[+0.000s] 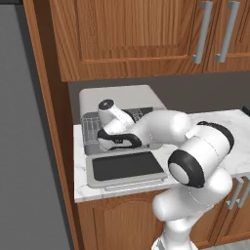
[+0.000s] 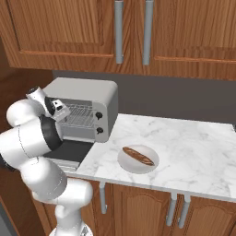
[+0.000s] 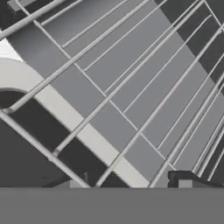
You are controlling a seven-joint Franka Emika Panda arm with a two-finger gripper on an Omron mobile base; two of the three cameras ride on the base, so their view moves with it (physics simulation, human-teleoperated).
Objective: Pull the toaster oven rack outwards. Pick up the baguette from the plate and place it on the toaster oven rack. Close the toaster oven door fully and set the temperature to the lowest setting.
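Marble counter (image 2: 184,138), baguette (image 2: 138,156) on plate (image 2: 125,162)

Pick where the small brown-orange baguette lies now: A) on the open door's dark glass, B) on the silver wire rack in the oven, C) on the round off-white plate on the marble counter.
C: the baguette rests on the plate, right of the oven.
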